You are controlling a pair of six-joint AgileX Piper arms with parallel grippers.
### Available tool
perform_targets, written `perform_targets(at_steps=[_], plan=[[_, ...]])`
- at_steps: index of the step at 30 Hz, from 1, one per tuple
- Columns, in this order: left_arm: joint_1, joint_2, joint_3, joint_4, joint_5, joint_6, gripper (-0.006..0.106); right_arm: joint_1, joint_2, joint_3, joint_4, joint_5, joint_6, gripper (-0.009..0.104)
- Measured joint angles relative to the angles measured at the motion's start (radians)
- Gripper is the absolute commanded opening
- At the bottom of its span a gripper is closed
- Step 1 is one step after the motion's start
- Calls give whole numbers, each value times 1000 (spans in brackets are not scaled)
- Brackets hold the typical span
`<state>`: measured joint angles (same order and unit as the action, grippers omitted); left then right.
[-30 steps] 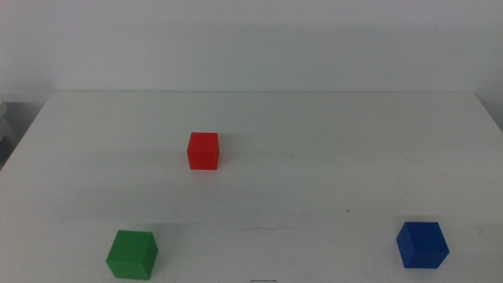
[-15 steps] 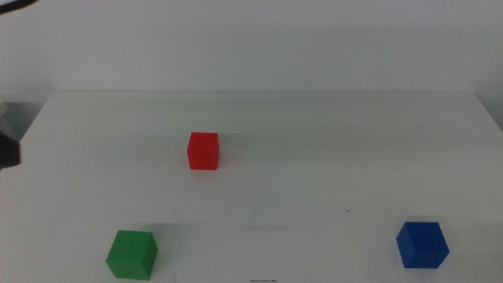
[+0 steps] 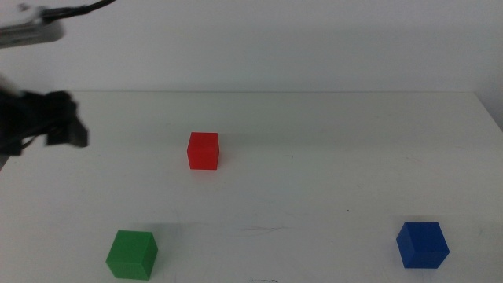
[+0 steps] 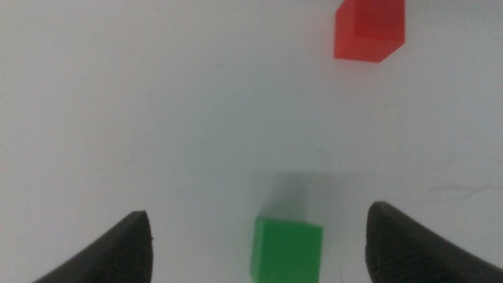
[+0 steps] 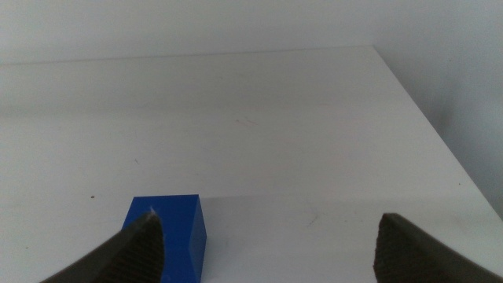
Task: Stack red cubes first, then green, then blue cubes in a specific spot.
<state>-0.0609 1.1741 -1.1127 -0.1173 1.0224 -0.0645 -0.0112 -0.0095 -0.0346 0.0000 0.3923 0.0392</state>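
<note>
The red cube [image 3: 203, 150] sits on the white table, left of the middle. The green cube [image 3: 132, 254] sits at the front left and the blue cube [image 3: 422, 244] at the front right. My left gripper [image 3: 67, 130] hangs above the table's left side, well left of the red cube. In the left wrist view my left gripper [image 4: 258, 222] is open and empty, with the green cube [image 4: 287, 249] below between the jaws and the red cube [image 4: 369, 30] farther off. My right gripper [image 5: 267, 228] is open and empty short of the blue cube [image 5: 167, 236], out of the middle view.
The white table [image 3: 330, 157] ends at a far edge against a plain white wall. Its right edge [image 5: 424, 118] shows in the right wrist view. A cable and a light arm part [image 3: 31, 31] show at the upper left.
My left arm has come in from the left edge and moved right over the table's left side. The three cubes have not moved.
</note>
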Motion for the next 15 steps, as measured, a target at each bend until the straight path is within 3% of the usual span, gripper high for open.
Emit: perform_targets(at_steps=[7, 15], plan=[[-185, 196, -149, 152, -7, -195, 91, 0, 0, 0, 0, 0, 0, 80], [-307, 467, -391, 206, 35, -253, 91, 0, 0, 0, 0, 0, 0, 80]])
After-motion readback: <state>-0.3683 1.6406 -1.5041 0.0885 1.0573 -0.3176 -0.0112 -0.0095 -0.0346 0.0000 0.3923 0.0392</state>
